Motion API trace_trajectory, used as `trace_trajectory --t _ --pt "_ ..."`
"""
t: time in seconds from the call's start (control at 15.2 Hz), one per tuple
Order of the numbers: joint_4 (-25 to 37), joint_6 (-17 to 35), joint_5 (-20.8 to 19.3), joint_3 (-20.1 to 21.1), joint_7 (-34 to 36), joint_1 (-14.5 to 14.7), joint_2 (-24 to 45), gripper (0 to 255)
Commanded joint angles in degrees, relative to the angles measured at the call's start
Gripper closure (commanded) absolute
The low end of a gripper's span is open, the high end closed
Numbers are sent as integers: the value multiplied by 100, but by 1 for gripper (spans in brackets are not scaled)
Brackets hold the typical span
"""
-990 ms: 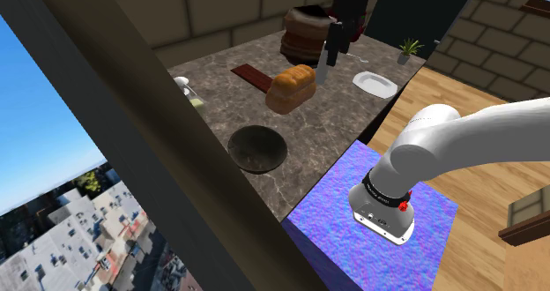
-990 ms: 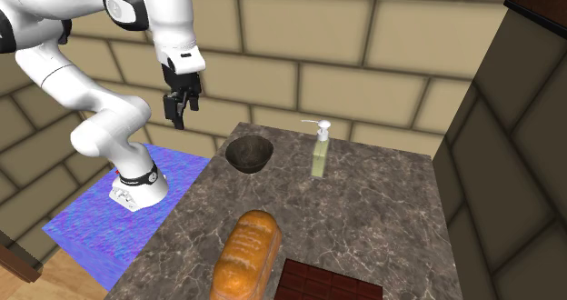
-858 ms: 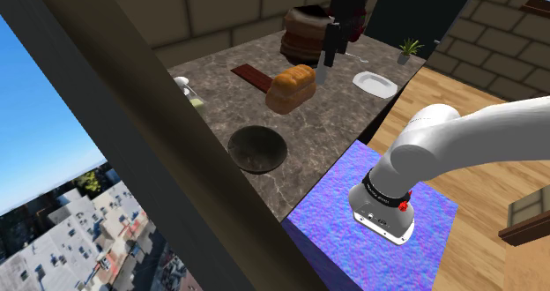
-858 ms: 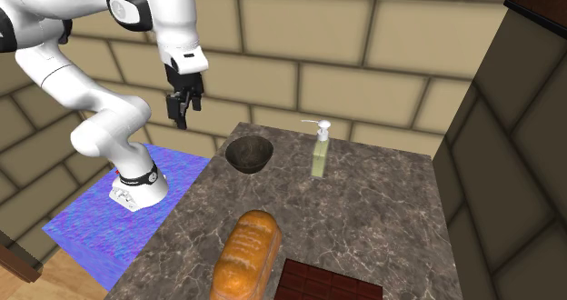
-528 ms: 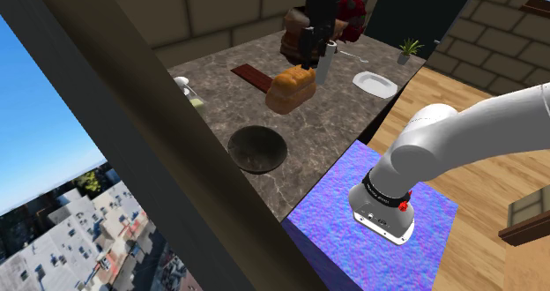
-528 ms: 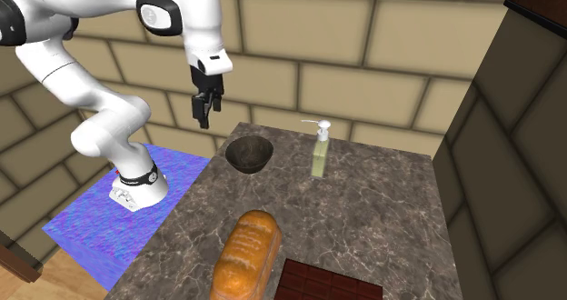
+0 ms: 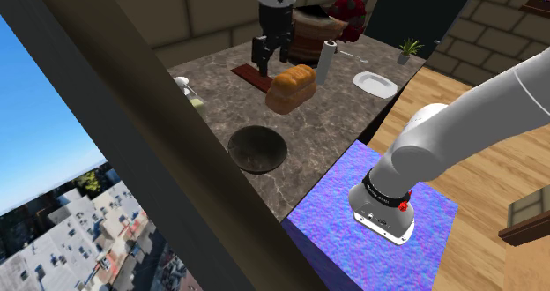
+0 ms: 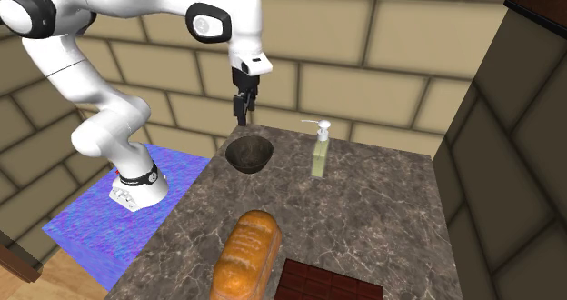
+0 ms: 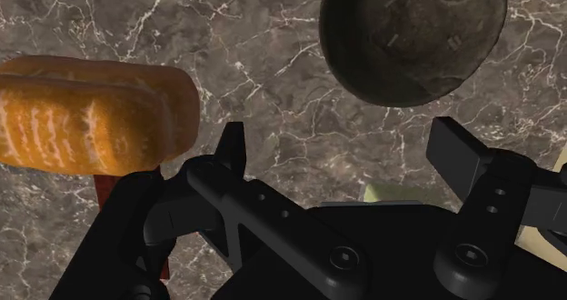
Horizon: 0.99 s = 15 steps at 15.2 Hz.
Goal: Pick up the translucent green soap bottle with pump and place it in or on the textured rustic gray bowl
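Observation:
The soap bottle (image 8: 319, 155), pale green with a white pump, stands upright on the dark marble table (image 8: 382, 225), just to the right of the bowl in the second exterior view. In the shoulder view the soap bottle (image 7: 191, 95) is half hidden by a slanted beam. The rough dark grey bowl (image 8: 250, 154) (image 7: 257, 149) (image 9: 413, 36) holds nothing. My black gripper (image 8: 242, 118) (image 7: 263, 64) hangs well above the table, off to one side of the bowl, pointing down. Its fingers stand apart with nothing between them, so the gripper (image 9: 345, 153) is open.
A bread loaf (image 7: 292, 88) (image 9: 91, 112) and a brown chocolate bar (image 7: 249, 76) lie on the table. A white roll (image 7: 326, 62), a white plate (image 7: 375, 84) and a brown barrel (image 7: 307, 29) stand at the far end. A brick wall (image 8: 363, 62) runs close behind the bowl and bottle.
The arm has swung to the shoulder view's left, across the table. In the second exterior view the gripper moved right, from beside the table to above the table. It is still open.

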Motion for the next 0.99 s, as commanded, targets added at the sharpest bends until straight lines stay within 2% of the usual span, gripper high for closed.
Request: trace_trajectory --t 0.0,0.53,0.92 --pt "213 193 -60 155 240 5 370 0" --pt "1543 585 -648 692 1320 124 2070 0" --pt "2929 518 -1326 853 2083 443 3479 0"
